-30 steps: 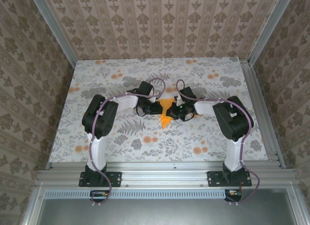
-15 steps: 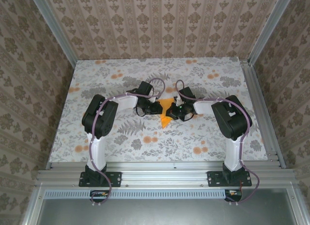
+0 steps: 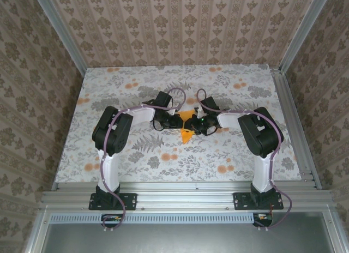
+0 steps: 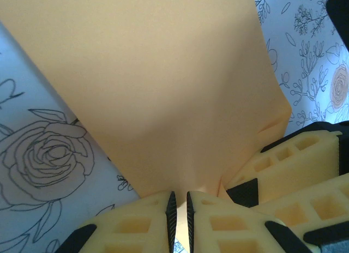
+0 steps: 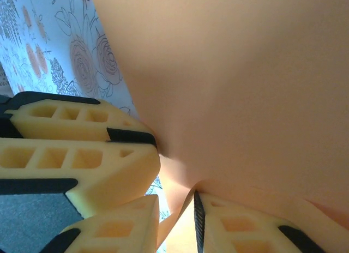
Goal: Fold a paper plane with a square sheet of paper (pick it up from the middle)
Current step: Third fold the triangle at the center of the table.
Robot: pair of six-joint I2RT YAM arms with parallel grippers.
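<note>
Grey floral cloth (image 3: 136, 155) covering table; damask-patterned walls (image 3: 180, 24).

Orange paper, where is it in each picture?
Top view: orange paper mid-table, between the two arm tips.
Left wrist: paper upper middle, running down into the left claw.
Right wrist: paper across top and right.
Shared landmark: the flowery cloth beneath it.

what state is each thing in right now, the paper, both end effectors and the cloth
square sheet of paper, folded down to an orange wedge, pinched at one edge
left end effector, shut on the paper's edge
right end effector, jaws slightly apart, paper edge lying between them
floral cloth, lying flat and smooth
</note>
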